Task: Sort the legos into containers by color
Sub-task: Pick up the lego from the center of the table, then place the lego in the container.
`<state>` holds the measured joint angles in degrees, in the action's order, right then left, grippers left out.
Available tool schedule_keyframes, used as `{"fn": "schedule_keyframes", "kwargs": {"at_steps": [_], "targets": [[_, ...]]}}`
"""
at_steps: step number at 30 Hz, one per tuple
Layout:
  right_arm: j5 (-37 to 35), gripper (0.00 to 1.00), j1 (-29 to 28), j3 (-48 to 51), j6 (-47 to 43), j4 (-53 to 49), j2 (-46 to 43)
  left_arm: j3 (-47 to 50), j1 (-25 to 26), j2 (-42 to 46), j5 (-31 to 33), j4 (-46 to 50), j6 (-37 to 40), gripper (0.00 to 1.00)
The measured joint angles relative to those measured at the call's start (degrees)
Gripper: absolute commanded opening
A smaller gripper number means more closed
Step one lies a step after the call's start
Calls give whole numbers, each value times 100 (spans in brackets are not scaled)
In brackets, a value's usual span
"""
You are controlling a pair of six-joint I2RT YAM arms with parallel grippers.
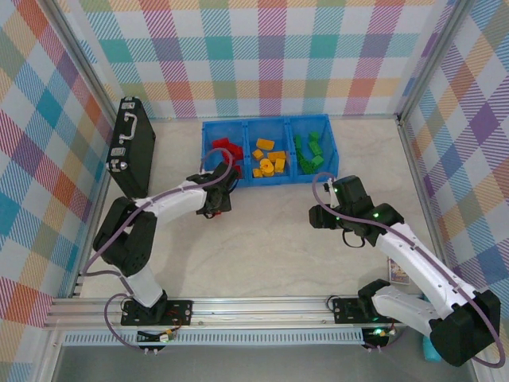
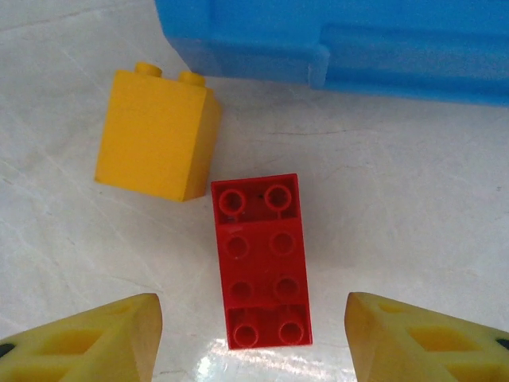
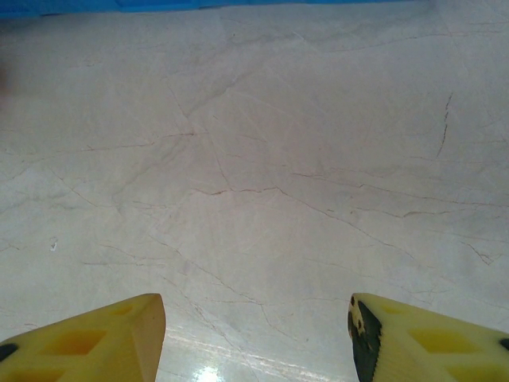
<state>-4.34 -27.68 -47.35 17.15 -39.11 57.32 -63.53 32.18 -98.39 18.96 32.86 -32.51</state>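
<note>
Red eight-stud lego [image 2: 261, 259], blocky yellow lego [image 2: 155, 135] beside, veined table [image 2: 398, 223], left fingers [image 2: 87, 342] and right fingers [image 3: 87, 342] spread, empty.

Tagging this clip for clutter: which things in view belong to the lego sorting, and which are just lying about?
Job in hand:
blue bin, holding sorted red bricks, yellow bricks, green bricks
loose red brick and loose yellow brick on the table just outside it
left tool and right tool, both open

Lying about:
black case, left of the bin
</note>
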Motion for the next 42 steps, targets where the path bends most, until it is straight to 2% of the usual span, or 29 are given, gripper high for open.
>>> {"fn": "schedule_keyframes", "kwargs": {"at_steps": [7,14,18,26,34,42], "targets": [[-2,63,0,0,0,9,2,0,0,-407,-26,-166,-116,60],[-7,63,0,0,0,13,59,28,0,-629,-157,-389,-216,30],[-7,63,0,0,0,15,63,28,0,-614,-177,-409,-212,23],[37,63,0,0,2,28,114,-293,0,-391,-219,-83,103,22],[162,62,-2,0,52,107,271,-1969,-79,-308,-197,9,761,22],[190,63,0,0,42,111,275,-2796,-647,-1252,-492,-238,951,26]]}}
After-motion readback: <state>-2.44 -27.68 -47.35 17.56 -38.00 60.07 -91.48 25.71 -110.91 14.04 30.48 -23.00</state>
